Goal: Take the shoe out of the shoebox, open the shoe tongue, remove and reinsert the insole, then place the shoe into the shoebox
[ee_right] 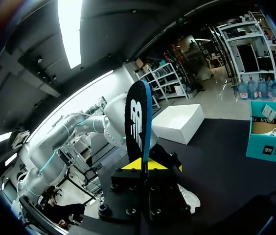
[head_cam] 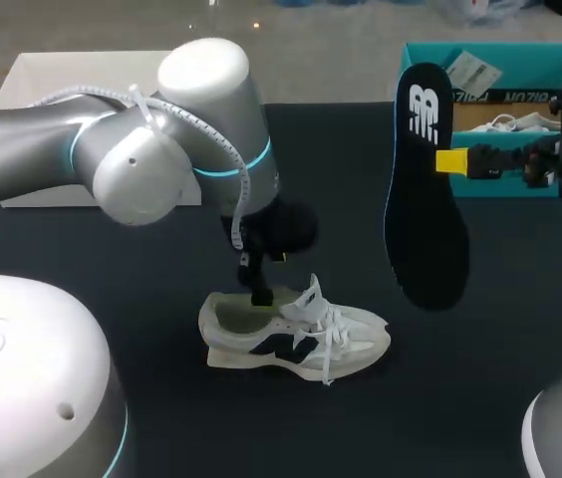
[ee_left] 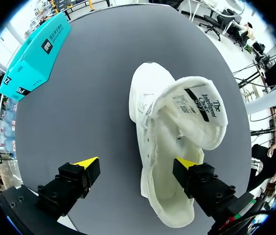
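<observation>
Left end effector (ee_left: 137, 164), left wrist view: open wide and gripping nothing at the heel end of the shoe (ee_left: 152, 98). One finger is at the foot opening, the other over the bare surface (ee_left: 94, 98) beside it.
Tongue (ee_left: 199, 105), left wrist view: lifted up and forward, so the opening gapes.
Right end effector (ee_right: 147, 164), right wrist view: closed on the insole (ee_right: 137, 117), which stands on edge between the fingers.
Insole, head view: in the air to the right of the shoe and apart from it, pinched at its side nearer the heel end, toe end hanging down.
Shoe, head view: on its sole mid-surface, toe toward my right, well apart from the shoebox (head_cam: 500, 110) at the far right.
Step, as I judge it: the insole is out, so reinsertion is in hand.
Doing it well: tip the insole to a shallow slant, lead toe-first under the tongue, and brace the heel with my left.
Risk: the insole may buckle on the laces, or my left finger may block the opening.
</observation>
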You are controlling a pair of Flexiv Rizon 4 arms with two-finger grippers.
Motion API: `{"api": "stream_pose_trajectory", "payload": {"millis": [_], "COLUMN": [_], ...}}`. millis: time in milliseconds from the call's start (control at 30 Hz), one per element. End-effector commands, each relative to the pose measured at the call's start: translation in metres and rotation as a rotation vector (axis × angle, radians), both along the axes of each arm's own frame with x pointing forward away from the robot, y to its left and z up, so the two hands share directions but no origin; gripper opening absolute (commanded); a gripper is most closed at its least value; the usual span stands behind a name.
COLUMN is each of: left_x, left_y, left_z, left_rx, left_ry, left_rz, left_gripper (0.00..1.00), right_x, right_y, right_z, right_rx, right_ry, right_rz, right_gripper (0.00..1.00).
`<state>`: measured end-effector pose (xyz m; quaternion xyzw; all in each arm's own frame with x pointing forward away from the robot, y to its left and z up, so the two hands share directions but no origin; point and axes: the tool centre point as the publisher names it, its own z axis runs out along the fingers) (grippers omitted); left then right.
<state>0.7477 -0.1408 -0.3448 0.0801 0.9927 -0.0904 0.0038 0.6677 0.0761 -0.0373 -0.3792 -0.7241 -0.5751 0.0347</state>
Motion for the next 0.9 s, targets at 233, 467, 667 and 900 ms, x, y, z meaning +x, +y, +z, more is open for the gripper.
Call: {"api": "stream_pose_trajectory", "payload": {"millis": [233,467,667,900], "left_x": [0.0,-0.002,-0.007,-0.012], "left_y": [-0.017,-0.017,-0.016,-0.012], "left_z": [-0.02,-0.03,-0.037,-0.034], "left_rx": [0.027,0.027,0.029,0.032], "left_ry": [0.013,0.039,0.059,0.06], "left_rz": [-0.003,0.002,0.001,-0.011], "left_gripper": [0.91,0.38,0.0,0.0], "right_x": [-0.008,-0.008,-0.008,-0.008], "right_y": [-0.002,-0.002,-0.002,-0.002], "right_z": [-0.003,-0.003,-0.003,-0.003], "right_rx": [0.003,0.003,0.003,0.003], "right_ry": [-0.005,-0.005,-0.005,-0.005], "right_rz": [-0.01,-0.01,-0.01,-0.01], "right_gripper": [0.0,0.0,0.0,0.0]}}
